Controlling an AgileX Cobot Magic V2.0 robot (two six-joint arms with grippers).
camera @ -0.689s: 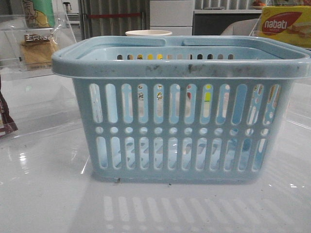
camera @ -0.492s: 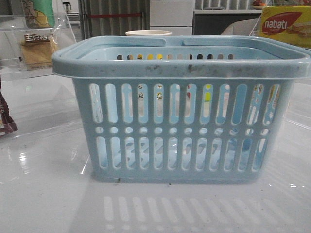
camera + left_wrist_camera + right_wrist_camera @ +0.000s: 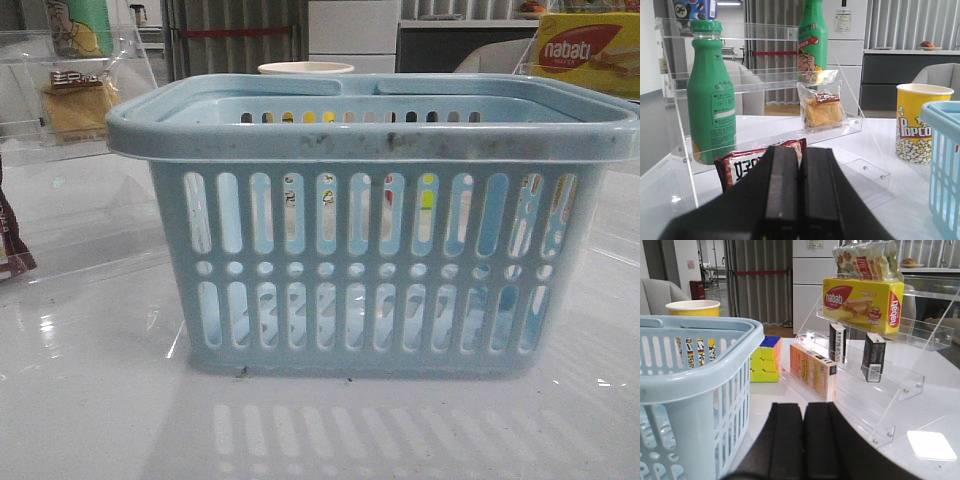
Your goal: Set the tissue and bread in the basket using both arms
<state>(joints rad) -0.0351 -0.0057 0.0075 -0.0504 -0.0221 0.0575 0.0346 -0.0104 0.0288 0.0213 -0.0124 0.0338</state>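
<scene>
Left shelf [image 3: 760, 130]: clear acrylic, stepped. On it, 2 green bottles: 1 low at the left end [image 3: 712, 95], 1 higher and further back [image 3: 812, 42].

Bread [image 3: 822, 107]: tan, in a clear bag with a dark label strip, standing upright on the lower step of the left shelf, right of the near bottle. In the front view it shows far left behind the acrylic.

Dark packet [image 3: 760, 165]: brown-maroon with white print, on the lowest step of the left shelf, just beyond the left gripper.

Left gripper [image 3: 800, 195]: black, jaws pressed together, nothing between them.

Popcorn cup [image 3: 917, 122]: yellow, on the table between the left shelf and the basket.

Basket [image 3: 375, 220]: light blue, slotted, scuffed rim, upright at the table centre. Contents hard to judge through the slots.

Cube [image 3: 766, 359]: yellow and blue puzzle cube, behind the basket.

Right gripper [image 3: 802, 440]: black, jaws pressed together, empty, beside the basket.

Right shelf [image 3: 880, 375]: clear acrylic, stepped. Top step: yellow nabati box [image 3: 862, 304] with a snack bag [image 3: 867, 260] on it. Lower step: 2 small black packs, 1 left [image 3: 837, 342], 1 right [image 3: 873, 356], both upright; either may be the tissue. Lowest step: orange box [image 3: 812, 371].
</scene>
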